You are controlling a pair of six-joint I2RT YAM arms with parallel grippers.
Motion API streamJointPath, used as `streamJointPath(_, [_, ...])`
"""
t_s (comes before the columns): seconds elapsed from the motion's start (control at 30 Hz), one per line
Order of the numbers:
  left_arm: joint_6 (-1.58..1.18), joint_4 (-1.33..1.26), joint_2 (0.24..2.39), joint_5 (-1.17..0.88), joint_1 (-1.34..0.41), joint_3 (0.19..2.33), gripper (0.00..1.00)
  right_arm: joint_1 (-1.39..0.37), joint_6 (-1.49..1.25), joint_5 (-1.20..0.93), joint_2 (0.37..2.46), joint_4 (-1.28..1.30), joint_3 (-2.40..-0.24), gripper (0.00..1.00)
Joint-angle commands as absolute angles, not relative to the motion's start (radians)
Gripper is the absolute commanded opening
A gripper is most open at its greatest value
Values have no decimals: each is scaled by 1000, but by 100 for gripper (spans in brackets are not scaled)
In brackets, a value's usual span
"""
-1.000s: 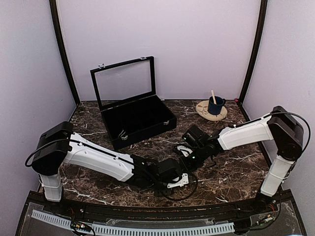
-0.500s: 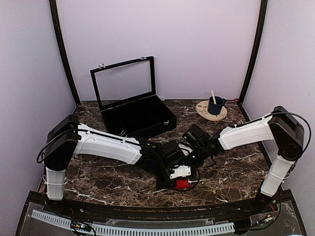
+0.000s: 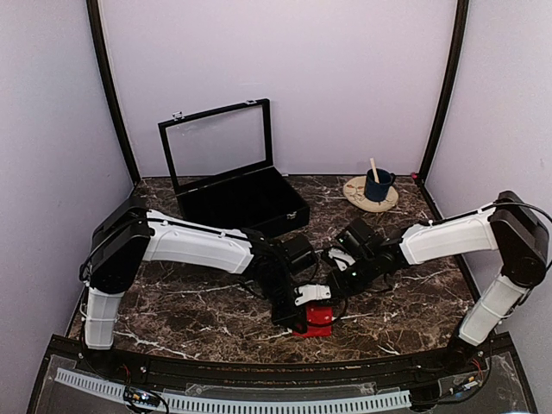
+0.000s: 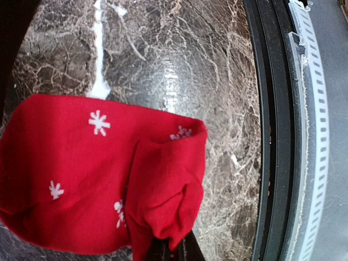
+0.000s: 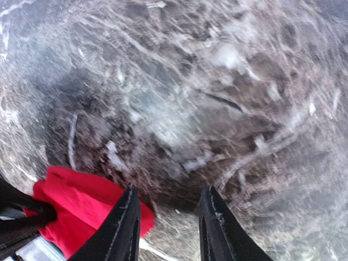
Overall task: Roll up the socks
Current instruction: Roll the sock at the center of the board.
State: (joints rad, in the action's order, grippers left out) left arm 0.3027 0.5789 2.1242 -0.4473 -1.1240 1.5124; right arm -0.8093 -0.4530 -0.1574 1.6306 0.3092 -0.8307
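Observation:
A red sock (image 4: 81, 179) with white snowflake marks lies on the dark marble table; no white band shows. It shows as a small red patch (image 3: 316, 321) in the top view, near the front middle. My left gripper (image 4: 169, 247) is shut on a folded edge of the sock, and the fabric hangs over its tips. In the top view the left gripper (image 3: 304, 309) sits right on the sock. My right gripper (image 5: 168, 198) is open and empty just above the table, with the sock (image 5: 76, 209) beside its left finger. In the top view the right gripper (image 3: 339, 278) is just behind the sock.
An open black case (image 3: 246, 209) with a glass lid stands at the back left. A blue cup (image 3: 377, 184) with a wooden stick sits on a round coaster at the back right. The table's black front rail (image 4: 274, 136) runs close to the sock.
The left arm swung in toward the middle and its gripper shifted; the red sock, hidden a second ago, now shows beneath it. The right gripper moved slightly right and back.

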Motion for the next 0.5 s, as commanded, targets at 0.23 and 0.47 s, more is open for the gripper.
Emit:
streamJointPath(0.23, [287,887,2251,-556,-1062,1581,0,-799,-485,-6,1473,340,-718,38])
streamJointPath(0.47, [289,948,2303,-610,-1037,1663,0,-801,-488,33,1347,373,-670,38])
